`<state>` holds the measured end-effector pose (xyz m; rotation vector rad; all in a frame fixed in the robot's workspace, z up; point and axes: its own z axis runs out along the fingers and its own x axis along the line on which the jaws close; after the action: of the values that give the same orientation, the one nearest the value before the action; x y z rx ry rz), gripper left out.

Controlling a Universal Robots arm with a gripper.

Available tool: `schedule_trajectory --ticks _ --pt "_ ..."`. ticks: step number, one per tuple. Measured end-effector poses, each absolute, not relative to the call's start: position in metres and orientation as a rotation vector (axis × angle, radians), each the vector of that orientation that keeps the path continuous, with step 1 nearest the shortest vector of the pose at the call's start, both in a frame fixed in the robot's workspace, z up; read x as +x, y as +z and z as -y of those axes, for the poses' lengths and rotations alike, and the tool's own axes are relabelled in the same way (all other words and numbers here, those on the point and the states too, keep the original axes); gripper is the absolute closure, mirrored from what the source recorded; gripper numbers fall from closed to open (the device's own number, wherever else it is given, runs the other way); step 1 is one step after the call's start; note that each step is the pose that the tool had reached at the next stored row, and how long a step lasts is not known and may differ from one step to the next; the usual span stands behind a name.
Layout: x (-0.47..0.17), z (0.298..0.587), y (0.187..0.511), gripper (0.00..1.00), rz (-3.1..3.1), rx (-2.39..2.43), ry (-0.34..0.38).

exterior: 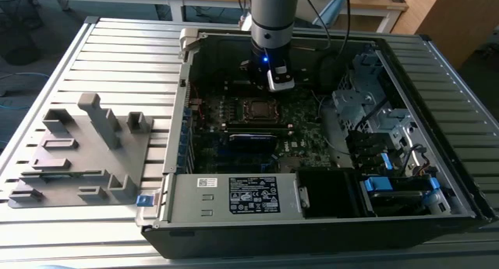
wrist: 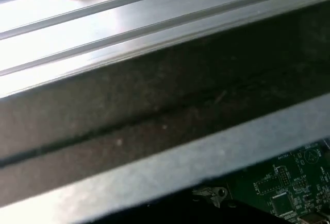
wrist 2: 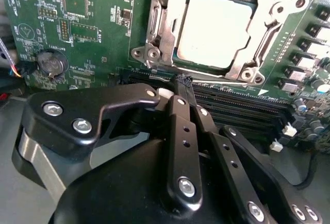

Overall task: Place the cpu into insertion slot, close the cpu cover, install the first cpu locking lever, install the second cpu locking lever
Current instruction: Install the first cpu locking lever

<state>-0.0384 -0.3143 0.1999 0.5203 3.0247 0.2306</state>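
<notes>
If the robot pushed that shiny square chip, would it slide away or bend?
Probably neither. The cpu looks like a flat, metal-topped plate, so it is likely stiff. The cpu cover frames its edges, so it should stay put. Its smooth top may be slippery.

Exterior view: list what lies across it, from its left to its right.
Grey moulded fixture → computer case's left wall → insertion slot on the motherboard → silver drive cage → case's right wall.
</notes>
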Motion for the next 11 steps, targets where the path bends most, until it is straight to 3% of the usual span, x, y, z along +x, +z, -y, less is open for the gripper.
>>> schedule_trajectory --ticks 11 --pt "-0.0395 0.3114 0.1999 0.89 -3.002 0.617 0.227"
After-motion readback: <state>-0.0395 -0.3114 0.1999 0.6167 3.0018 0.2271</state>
